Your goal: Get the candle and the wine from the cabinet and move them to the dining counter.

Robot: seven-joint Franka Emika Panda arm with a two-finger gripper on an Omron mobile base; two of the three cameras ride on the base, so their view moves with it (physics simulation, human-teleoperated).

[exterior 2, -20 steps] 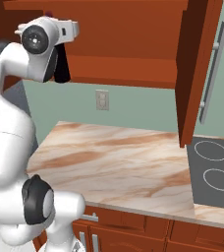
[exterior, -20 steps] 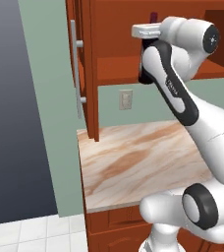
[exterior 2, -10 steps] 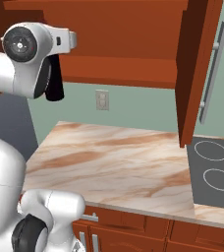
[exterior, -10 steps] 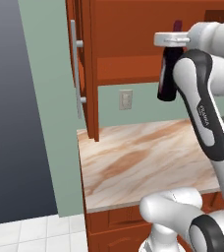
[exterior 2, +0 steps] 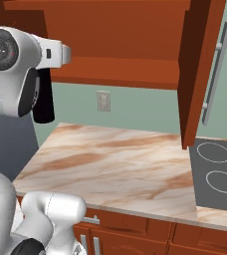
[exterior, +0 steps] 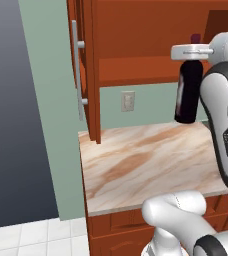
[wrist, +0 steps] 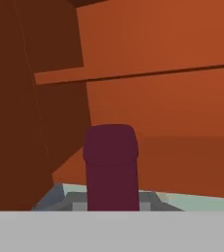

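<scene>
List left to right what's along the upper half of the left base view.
Dark doorway → green wall strip → silver bar handle on the open cabinet door → wall outlet → wine bottle hanging from the gripper → white arm.

The wine point(exterior: 188, 95), a dark, nearly black bottle with a maroon capsule, hangs upright in the air just in front of the open reddish-brown cabinet point(exterior: 136, 35), well above the marble wall counter.
</scene>
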